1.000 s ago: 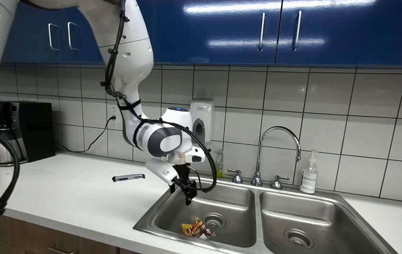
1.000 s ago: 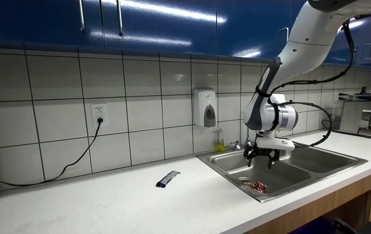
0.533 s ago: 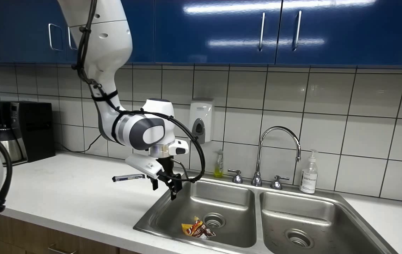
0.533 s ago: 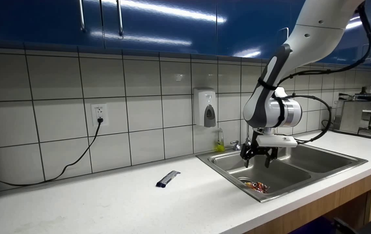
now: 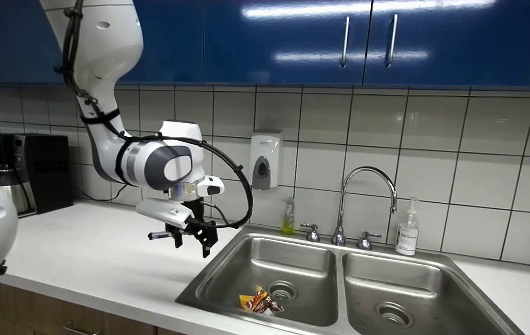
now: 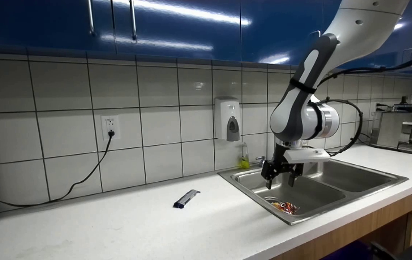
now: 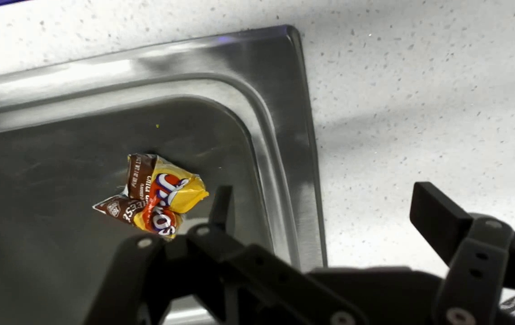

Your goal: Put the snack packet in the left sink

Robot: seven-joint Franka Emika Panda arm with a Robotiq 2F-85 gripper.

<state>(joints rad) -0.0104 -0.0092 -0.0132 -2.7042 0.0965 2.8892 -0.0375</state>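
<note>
So the packet point(image 7: 162, 198) is in the left sink point(image 5: 314, 298), crumpled, lying on the bottom just beside the drain point(image 5: 283, 291), toward the front. The right sink point(image 5: 432, 298) next to it has a drain of its own.

The fingers point(image 7: 440, 221) are spread wide, just air in the gap, tips pointing down. They hang up around the left sink's outer edge, and from where I'm standing I can't tell whether they're more over the sink or the table point(image 6: 137, 224). Funny thing, in the wrist view one finger looks right up against the packet, but both exterior views show them well apart.

The wrist view is the only place the packet's lettering comes out properly. The stick point(image 6: 187, 198) lies in full on the table in an exterior view, while a bit of it pokes into the bottom corner of the wrist view. The tap point(image 5: 342, 200) and pump bottle point(image 5: 407, 235) show whole in an exterior view, and the wall dispenser point(image 6: 226, 117) turns up in both exterior views.
</note>
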